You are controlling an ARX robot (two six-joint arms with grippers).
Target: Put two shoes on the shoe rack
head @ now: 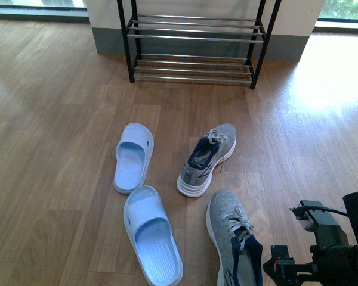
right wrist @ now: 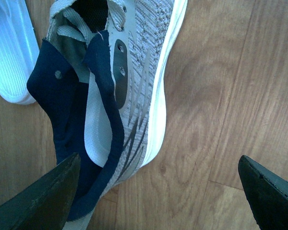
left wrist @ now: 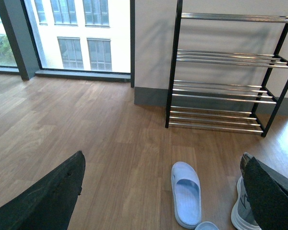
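Front view: shoe rack (head: 194,42) is standing at 12 o'clock against the wall (head: 107,12). On the wood floor (head: 59,119), far sneaker (head: 207,159) is lying at centre and near sneaker (head: 230,238) at 5 o'clock. Two pale blue slippers (head: 133,156) are lying at 8 o'clock. The right gripper (right wrist: 158,158) is hovering over near sneaker with its fingers spread wide. The left gripper (left wrist: 162,155) is likewise spread, gripping nothing.

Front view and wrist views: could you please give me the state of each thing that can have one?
Near sneaker: on the floor, upright, not gripped.
Far sneaker: on the floor, upright, not gripped.
Shoe rack: standing, visible tiers bare.
Far slipper: on the floor, sole down.
Near slipper: on the floor, sole down.
Left gripper: open, empty.
Right gripper: open, above the near sneaker's heel.
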